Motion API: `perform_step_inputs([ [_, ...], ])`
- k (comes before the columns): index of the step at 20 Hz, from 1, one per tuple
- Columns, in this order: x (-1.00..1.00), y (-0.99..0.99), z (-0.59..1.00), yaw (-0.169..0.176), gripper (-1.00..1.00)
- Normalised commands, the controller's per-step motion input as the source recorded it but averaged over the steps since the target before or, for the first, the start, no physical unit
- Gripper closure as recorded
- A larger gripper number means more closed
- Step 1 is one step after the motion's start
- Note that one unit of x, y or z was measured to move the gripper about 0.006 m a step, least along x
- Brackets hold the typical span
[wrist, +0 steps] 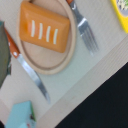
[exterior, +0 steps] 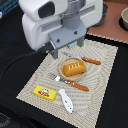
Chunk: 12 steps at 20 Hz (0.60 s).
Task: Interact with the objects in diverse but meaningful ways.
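Note:
An orange rectangular block (exterior: 74, 69) with pale stripes lies on a tan plate (exterior: 64, 71) in the middle of a beige placemat. An orange-handled knife (exterior: 91, 61) lies on the plate's far side and an orange-handled fork (exterior: 75, 85) on its near side. A yellow packet with red marks (exterior: 44, 92) and a white elongated piece (exterior: 65, 100) lie at the mat's near end. My gripper (exterior: 67, 47) hangs open and empty above the plate's far edge, partly hiding a pale blue carton (exterior: 71, 45). The wrist view shows the block (wrist: 44, 28), plate (wrist: 52, 67), fork (wrist: 88, 39), knife (wrist: 31, 72), carton (wrist: 20, 115) and packet (wrist: 122, 11).
The beige placemat (exterior: 102, 82) lies on a black table. A beige bowl (exterior: 124, 20) stands at the far end on the exterior view's right, and a dark pot (exterior: 101, 14) is behind my arm. A black cable (exterior: 15, 62) runs along the exterior view's left.

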Motion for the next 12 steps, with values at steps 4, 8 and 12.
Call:
perform_step_inputs([
  [4, 0.19, 0.32, 0.0, -0.241, -1.0],
  [8, 0.17, 0.24, -0.01, -0.261, -1.0],
  [12, 0.12, 0.12, -0.11, -0.296, -1.0],
])
